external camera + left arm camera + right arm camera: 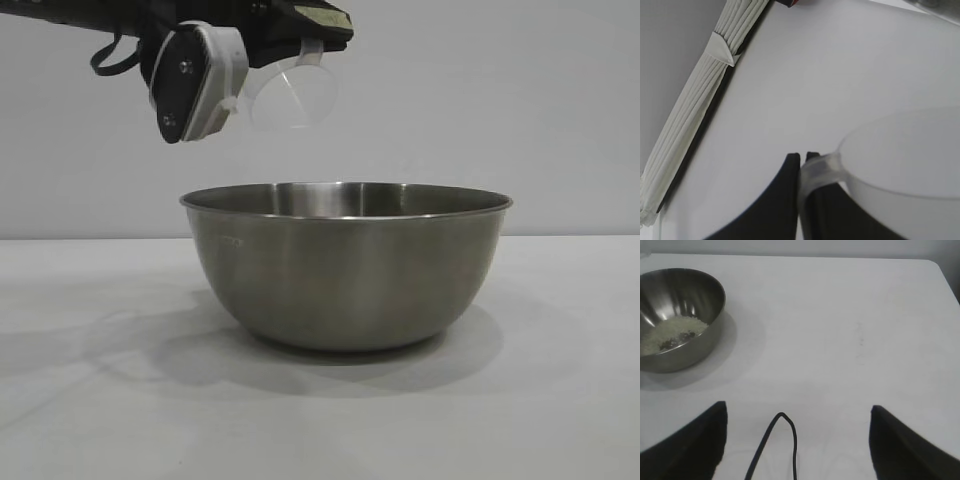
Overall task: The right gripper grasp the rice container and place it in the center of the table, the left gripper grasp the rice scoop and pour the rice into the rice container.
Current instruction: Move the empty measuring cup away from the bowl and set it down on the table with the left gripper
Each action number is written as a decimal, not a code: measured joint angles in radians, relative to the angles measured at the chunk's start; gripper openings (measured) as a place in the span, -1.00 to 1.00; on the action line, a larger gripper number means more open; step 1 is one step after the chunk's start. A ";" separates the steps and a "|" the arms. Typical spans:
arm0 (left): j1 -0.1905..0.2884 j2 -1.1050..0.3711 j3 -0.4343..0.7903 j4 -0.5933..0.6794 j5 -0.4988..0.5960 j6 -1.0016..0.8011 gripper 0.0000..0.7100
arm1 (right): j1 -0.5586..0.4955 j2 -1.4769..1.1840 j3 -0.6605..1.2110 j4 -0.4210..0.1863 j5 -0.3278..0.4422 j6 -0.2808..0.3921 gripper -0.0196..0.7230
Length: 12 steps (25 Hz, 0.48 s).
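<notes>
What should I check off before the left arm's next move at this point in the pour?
1. Rice scoop gripped: ok; the left gripper is shut on its loop handle.
2. Scoop over the rice container: ok; in the exterior view it hangs tipped above the rim, left of the bowl's middle.
3. Rice in the container: ok; the right wrist view shows a pale heap on the bottom.
4. Scoop emptied: cannot tell; it looks clear, but its inside is not fully shown.
5. Right gripper clear of the bowl: ok; open, apart from it, over the table.
6. Container upright and settled: ok.
</notes>
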 joint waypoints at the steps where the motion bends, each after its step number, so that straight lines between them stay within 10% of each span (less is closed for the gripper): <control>1: 0.000 0.000 0.000 0.000 0.000 0.000 -1.00 | 0.000 0.000 0.000 0.000 0.000 0.000 0.40; 12: 0.000 0.000 0.000 -0.055 0.000 -0.517 -1.00 | 0.000 0.000 0.000 0.000 0.000 0.000 0.40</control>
